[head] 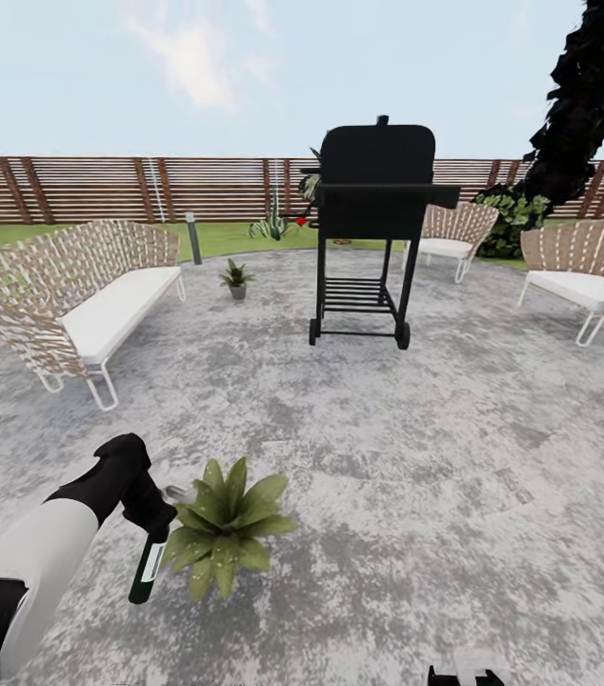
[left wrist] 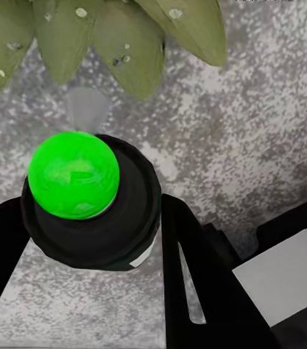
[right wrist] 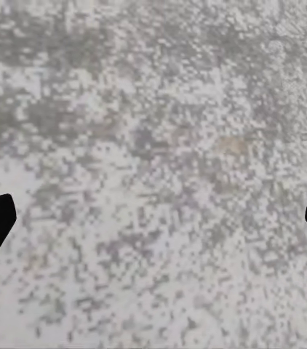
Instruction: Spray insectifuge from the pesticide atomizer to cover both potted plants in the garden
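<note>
Patio (head: 416, 448): mottled grey paving, wicker seats, black grill (head: 375, 229).
Pesticide atomizer (head: 148, 567): slim dark bottle, green end.
Left gripper (head: 154, 519): clamped on it beside broad-leaved, droplet-speckled potted plant (head: 226, 532).
Right gripper (right wrist: 153, 225): fingers apart.

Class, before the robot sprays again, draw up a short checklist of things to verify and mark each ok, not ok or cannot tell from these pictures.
1. Pesticide atomizer held in the left gripper: ok.
2. Atomizer beside the near potted plant: ok.
3. Near plant's leaves carry droplets, seen in the left wrist view: ok; full cover: cannot tell.
4. Far potted plant by the wicker sofa sprayed: cannot tell.
5. Right gripper open and holding nothing over the patio: ok.
6. Grill apart from the path to the far plant: ok.
</note>
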Available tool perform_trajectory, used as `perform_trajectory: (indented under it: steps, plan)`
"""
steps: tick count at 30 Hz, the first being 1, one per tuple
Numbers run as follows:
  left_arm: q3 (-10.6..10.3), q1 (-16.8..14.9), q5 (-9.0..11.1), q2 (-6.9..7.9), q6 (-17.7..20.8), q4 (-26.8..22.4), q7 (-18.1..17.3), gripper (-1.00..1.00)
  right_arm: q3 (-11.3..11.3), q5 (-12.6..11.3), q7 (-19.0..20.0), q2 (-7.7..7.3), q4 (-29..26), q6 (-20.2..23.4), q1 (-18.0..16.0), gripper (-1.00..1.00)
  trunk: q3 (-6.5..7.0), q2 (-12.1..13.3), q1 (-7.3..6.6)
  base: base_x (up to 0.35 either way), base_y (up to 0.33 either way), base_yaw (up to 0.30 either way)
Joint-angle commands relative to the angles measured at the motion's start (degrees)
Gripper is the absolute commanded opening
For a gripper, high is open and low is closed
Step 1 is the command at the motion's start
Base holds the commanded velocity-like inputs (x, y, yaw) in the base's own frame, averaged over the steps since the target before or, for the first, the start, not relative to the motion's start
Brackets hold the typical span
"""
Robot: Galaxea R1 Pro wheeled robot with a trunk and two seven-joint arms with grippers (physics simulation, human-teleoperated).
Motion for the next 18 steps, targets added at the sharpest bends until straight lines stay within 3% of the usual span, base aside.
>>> perform_trajectory:
  steps: [1,7,18]
  plan:
    - [-0.2,0.0,-0.4,0.02,0.6,-0.1,-0.6,-1.00,0.5,-0.3,-0.2,-0.01,0.0,-0.1,0.0,1.00,-0.06,0.0,-0.01,0.049,-0.271,0.278]
    - [-0.2,0.0,-0.4,0.02,0.6,-0.1,-0.6,-1.00,0.5,-0.3,-0.2,-0.01,0.0,-0.1,0.0,1.00,-0.06,0.0,-0.01,0.082,-0.272,0.267]
    - [-0.3,0.1,-0.4,0.02,0.6,-0.1,-0.6,-1.00,0.5,-0.3,-0.2,-0.01,0.0,-0.1,0.0,1.00,-0.06,0.0,-0.01,-0.008,-0.269,0.067]
